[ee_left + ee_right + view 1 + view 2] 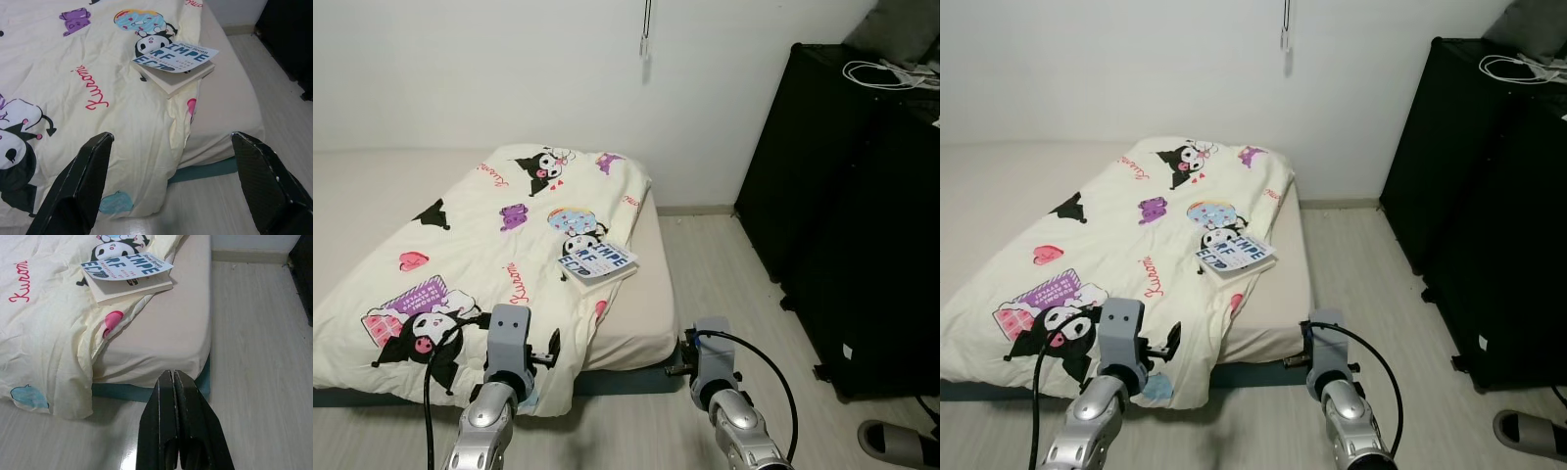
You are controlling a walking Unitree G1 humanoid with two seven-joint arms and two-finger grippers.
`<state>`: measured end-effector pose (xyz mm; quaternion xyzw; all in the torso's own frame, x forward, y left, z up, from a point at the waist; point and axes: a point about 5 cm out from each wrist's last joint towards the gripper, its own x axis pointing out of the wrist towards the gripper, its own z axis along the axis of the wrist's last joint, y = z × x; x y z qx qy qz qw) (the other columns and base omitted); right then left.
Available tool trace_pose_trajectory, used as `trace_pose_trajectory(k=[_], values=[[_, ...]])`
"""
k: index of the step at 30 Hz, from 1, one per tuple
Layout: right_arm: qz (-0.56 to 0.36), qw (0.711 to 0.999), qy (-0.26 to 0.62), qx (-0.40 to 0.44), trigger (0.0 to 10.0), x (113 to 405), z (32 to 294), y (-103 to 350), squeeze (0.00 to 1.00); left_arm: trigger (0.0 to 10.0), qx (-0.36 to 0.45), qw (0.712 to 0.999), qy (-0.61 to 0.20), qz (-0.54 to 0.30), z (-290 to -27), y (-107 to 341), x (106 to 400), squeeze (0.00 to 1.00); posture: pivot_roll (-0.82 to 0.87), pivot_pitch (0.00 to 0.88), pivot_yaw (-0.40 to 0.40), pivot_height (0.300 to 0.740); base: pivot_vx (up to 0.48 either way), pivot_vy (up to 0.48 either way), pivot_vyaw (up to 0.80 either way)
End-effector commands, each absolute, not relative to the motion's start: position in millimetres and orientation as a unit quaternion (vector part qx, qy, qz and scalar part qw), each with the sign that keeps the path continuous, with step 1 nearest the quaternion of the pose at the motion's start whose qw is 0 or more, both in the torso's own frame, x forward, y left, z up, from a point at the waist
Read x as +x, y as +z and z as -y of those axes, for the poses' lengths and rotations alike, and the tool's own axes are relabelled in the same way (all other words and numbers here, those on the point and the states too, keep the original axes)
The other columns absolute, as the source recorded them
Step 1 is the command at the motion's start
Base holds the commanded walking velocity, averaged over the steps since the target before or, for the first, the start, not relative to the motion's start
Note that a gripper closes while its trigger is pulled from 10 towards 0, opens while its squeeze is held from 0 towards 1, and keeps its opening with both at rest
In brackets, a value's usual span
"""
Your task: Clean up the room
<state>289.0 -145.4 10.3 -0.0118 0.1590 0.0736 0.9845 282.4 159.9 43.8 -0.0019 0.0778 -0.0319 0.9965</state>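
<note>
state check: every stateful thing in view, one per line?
left end effector: open, empty, raised before the bed.
right end effector: shut, empty, above the floor by the mattress corner.
book: closed, flat on the blanket's edge.
cartoon-print blanket: spread out, rumpled, corner hanging off the mattress.
mattress: partly bare along its right side.
white cable: coiled on the black cabinet.

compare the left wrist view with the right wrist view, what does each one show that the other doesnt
Left wrist view alone: the left gripper with its two black fingers spread wide apart, a purple print on the blanket, and the large cartoon face at the left.

Right wrist view alone: the right gripper with its fingers pressed together, more of the pale wood floor beside the bed, and the baseboard at the wall.

Both: the book lying on the blanket near the bed's edge, the bare beige mattress, and the red cursive lettering.
</note>
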Motion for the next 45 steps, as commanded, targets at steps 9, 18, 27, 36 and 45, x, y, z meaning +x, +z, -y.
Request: trace_pose_trajectory(k=[9, 18, 27, 36, 45], values=[[-0.172, 0.982, 0.074, -0.012, 10.0, 286.0, 146.3, 6.0, 0.00, 10.0, -0.006, 0.996, -0.034, -0.082, -158.3, 42.2, 281.8, 0.00, 0.00, 0.104, -0.018, 0.740, 0.323, 0.000, 0.00], [-0.173, 0.980, 0.094, -0.032, 10.0, 286.6, 142.3, 6.5, 0.00, 10.0, -0.007, 0.996, -0.033, -0.083, -158.5, 41.7, 281.4, 0.00, 0.00, 0.099, -0.020, 0.740, 0.331, 0.000, 0.00], [-0.171, 0.979, 0.103, -0.024, 10.0, 285.1, 138.6, 5.7, 0.00, 10.0, -0.007, 0.996, -0.031, -0.083, -159.9, 41.1, 280.4, 0.00, 0.01, 0.092, -0.021, 0.740, 0.328, 0.000, 0.34], [-0.176, 0.978, 0.107, -0.024, 10.0, 283.8, 137.5, 4.1, 0.00, 10.0, -0.006, 0.996, -0.029, -0.083, -161.8, 41.7, 280.3, 0.00, 0.01, 0.102, -0.022, 0.740, 0.318, 0.000, 0.00], [-0.177, 0.978, 0.106, -0.024, 10.0, 283.1, 138.4, 3.7, 0.00, 10.0, -0.006, 0.996, -0.028, -0.084, -162.7, 41.5, 279.3, 0.00, 0.00, 0.108, -0.019, 0.740, 0.308, 0.000, 0.00]])
